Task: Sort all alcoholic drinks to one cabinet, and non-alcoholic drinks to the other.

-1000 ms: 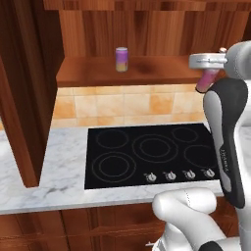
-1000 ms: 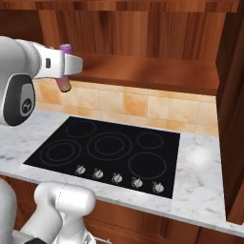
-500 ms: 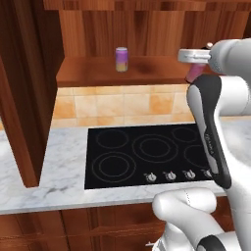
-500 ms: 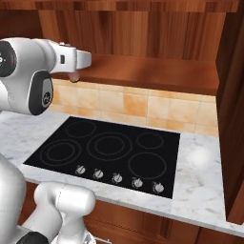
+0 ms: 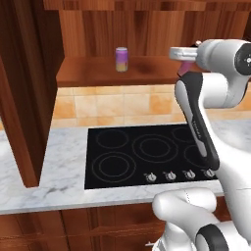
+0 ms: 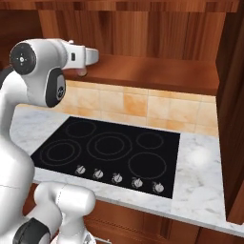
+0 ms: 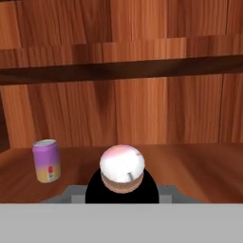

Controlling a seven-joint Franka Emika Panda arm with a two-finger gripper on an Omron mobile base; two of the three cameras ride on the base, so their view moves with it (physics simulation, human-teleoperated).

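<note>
Hidden: the slim pink bottle with a black cap was mostly covered by the two-finger gripper; in the hand view just the bottle's pale round end and a black ring under it showed, so its whole shape was hard to make out.
Hidden too: in the left base view the white arm covered most of the pink bottle; only a small pink bit stuck out.
Fingers: they were pulled in narrow and held the pink bottle between them.
Bottle's place: it was held roughly upright, tilted, in the air, over the shelf of the reddish-brown streaked wood wall cabinet, right of the can and apart from it.
Can: the short purple can with a tan band and silver top stood upright on that same shelf, near the back wall.
Change: half a second before, the hand was farther right of the can; it had moved closer to the can and deeper toward the shelf. The can had not moved.
Looks: the shiny black flat stove top had thin ring marks and small silver knobs, and sat in a white marble counter below the shelf; tan square tiles were behind it.
</note>
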